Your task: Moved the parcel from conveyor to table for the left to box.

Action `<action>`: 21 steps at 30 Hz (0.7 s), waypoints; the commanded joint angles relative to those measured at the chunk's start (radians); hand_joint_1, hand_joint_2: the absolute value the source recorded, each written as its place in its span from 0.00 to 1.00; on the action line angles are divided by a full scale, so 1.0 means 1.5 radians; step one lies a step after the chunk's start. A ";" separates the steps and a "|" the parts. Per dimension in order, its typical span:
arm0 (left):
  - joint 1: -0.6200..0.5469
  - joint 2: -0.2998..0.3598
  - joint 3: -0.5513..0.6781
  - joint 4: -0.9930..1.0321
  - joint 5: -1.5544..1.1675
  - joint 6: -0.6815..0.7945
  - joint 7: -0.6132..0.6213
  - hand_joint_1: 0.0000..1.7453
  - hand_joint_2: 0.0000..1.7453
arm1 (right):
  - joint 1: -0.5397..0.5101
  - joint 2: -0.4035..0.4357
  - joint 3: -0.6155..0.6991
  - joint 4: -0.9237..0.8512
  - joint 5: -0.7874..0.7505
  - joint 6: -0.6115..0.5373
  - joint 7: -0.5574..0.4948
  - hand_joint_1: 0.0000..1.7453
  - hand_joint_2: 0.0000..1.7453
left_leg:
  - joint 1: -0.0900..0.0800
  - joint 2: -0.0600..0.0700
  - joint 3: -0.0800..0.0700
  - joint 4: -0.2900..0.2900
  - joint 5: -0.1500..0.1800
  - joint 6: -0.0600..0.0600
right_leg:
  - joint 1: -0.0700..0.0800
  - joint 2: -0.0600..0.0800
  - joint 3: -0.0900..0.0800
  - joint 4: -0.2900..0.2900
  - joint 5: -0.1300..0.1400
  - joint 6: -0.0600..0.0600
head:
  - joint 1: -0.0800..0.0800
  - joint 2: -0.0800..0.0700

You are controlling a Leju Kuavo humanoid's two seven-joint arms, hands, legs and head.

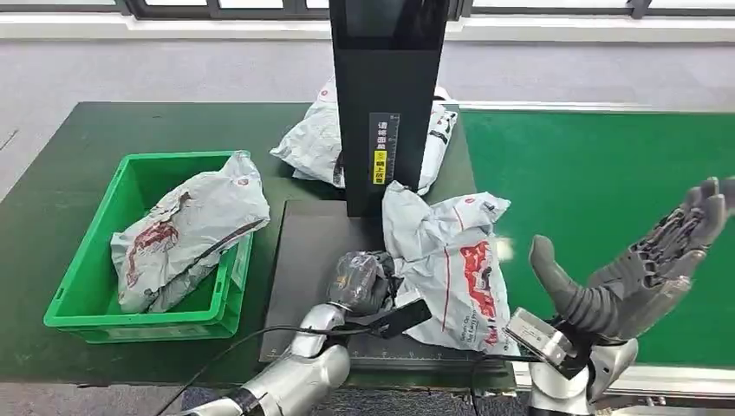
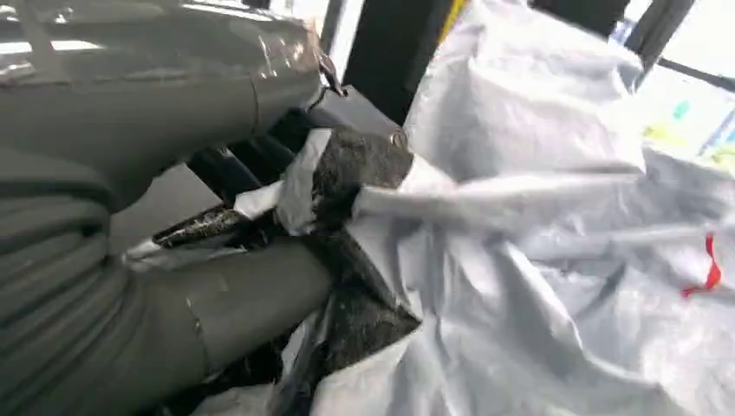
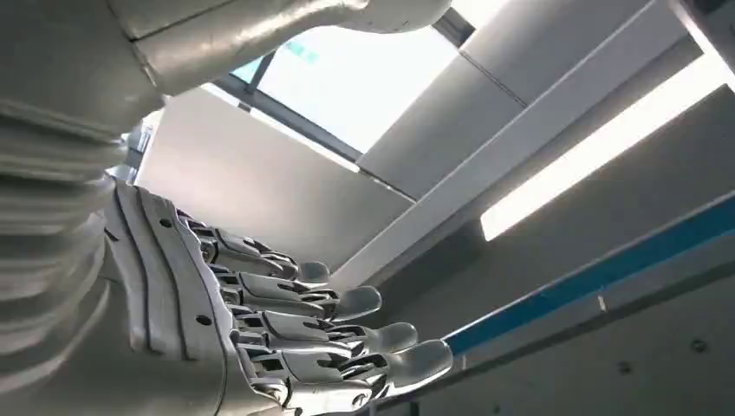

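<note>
Dark green table [image 1: 61,208]: green bin [image 1: 95,295] left, black mat [image 1: 303,260] centre carrying parcel [image 1: 455,269], more parcels [image 1: 316,143] behind black post [image 1: 386,95].

The parcel [image 1: 451,260] is pale grey with red markings. The bin [image 1: 95,299] is bright green, the table [image 1: 69,156] dark green, the conveyor [image 1: 589,182] brighter green. The post [image 1: 387,87] is black with a yellow label.
</note>
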 commanded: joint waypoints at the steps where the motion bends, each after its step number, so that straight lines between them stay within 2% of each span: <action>1: 0.107 0.007 0.310 -0.484 -0.344 0.001 0.032 1.00 1.00 | 0.016 0.034 -0.011 0.091 0.013 0.000 0.002 0.00 1.00 | 0.001 0.002 -0.001 0.000 0.000 0.000 | 0.001 0.002 -0.002 0.000 0.000 -0.001 | 0.000 0.000; 3: 0.114 0.007 0.312 -0.553 -0.385 0.001 0.051 1.00 1.00 | 0.018 0.034 -0.017 0.097 0.009 0.000 0.002 0.00 1.00 | 0.002 0.004 0.001 -0.001 -0.001 -0.001 | 0.002 0.004 -0.001 -0.002 0.001 -0.002 | 0.000 0.000; 6: 0.120 0.007 0.316 -0.651 -0.428 0.001 0.071 1.00 1.00 | 0.020 0.034 -0.024 0.106 0.015 0.000 0.002 0.00 1.00 | 0.001 0.003 -0.001 0.000 0.000 -0.001 | 0.001 0.002 -0.002 0.000 0.001 -0.001 | -0.001 0.000; 13: 0.120 0.007 0.316 -0.651 -0.428 0.001 0.071 1.00 1.00 | 0.020 0.034 -0.024 0.106 0.015 0.000 0.002 0.00 1.00 | 0.001 0.002 0.000 -0.001 0.000 -0.001 | 0.001 0.002 -0.001 -0.001 0.000 -0.001 | 0.000 0.000; 21: 0.130 0.007 0.336 -0.724 -0.434 0.001 0.068 1.00 1.00 | 0.053 0.034 -0.026 0.085 0.026 0.000 0.008 0.00 1.00 | 0.001 0.001 0.001 -0.002 0.000 -0.001 | 0.001 0.001 0.001 -0.002 0.000 -0.002 | 0.000 0.000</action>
